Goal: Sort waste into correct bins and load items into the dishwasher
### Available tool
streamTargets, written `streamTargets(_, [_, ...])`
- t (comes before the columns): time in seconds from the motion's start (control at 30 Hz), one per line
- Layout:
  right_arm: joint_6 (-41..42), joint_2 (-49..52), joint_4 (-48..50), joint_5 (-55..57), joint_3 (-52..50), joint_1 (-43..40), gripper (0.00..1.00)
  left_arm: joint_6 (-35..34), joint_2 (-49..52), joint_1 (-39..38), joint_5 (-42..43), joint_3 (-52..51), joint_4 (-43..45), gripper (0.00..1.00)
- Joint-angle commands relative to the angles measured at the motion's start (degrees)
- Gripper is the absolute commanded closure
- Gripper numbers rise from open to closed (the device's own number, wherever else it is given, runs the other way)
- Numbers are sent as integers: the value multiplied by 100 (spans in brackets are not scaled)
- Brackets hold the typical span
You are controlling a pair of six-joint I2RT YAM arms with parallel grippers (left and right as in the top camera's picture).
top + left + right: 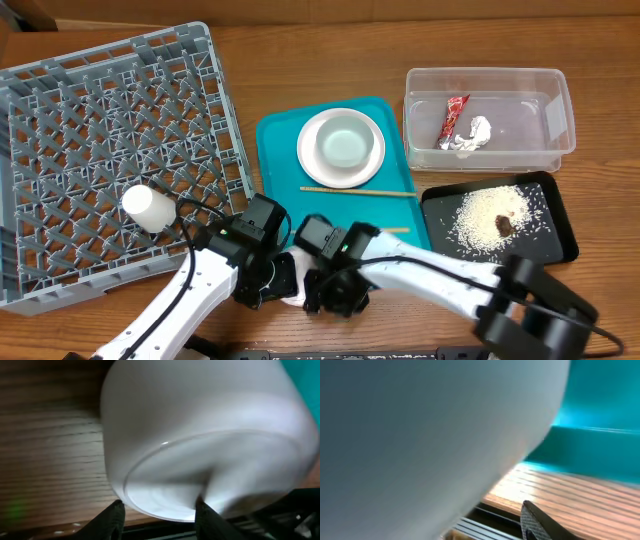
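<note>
Handover, I am judging, is taking place near the worktop's (330, 60) near edge, the pale bowl (200, 435) sitting between left gripper (160, 516) and right gripper (312, 285). Whether either pair of jaws is clenching, I cannot tell. I am wanting one grip confirmed before the other releases; the rack (60, 90) is waiting to the left.

Overhead:
- bowl (290, 277) at worktop front mostly hidden under both wrists, only pale sliver shows
- grip on it unreadable
- lower chopstick (397, 230) runs under right arm (420, 262), short end out
- dish rack (60, 130) cut by left edge

Left wrist:
- bowl (200, 435) blurred, cropped top and right
- left fingers (112, 517) show tips only

Right wrist:
- bowl (420, 435) featureless out-of-focus mass, cropped on three sides
- right fingers (540, 522): one visible, cut by bottom edge
</note>
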Motion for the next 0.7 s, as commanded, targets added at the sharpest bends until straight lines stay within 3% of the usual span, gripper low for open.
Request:
streamTargets(0.0, [-289, -769, -87, 800, 319, -507, 45, 149, 264, -39, -133, -269, 203, 53])
streamTargets(0.33, [-2070, -872, -319, -149, 173, -2184, 44, 149, 264, -39, -136, -269, 201, 52])
streamTargets(0.67, [-2621, -560, 302, -1956, -476, -2549, 37, 146, 264, -39, -136, -269, 203, 52])
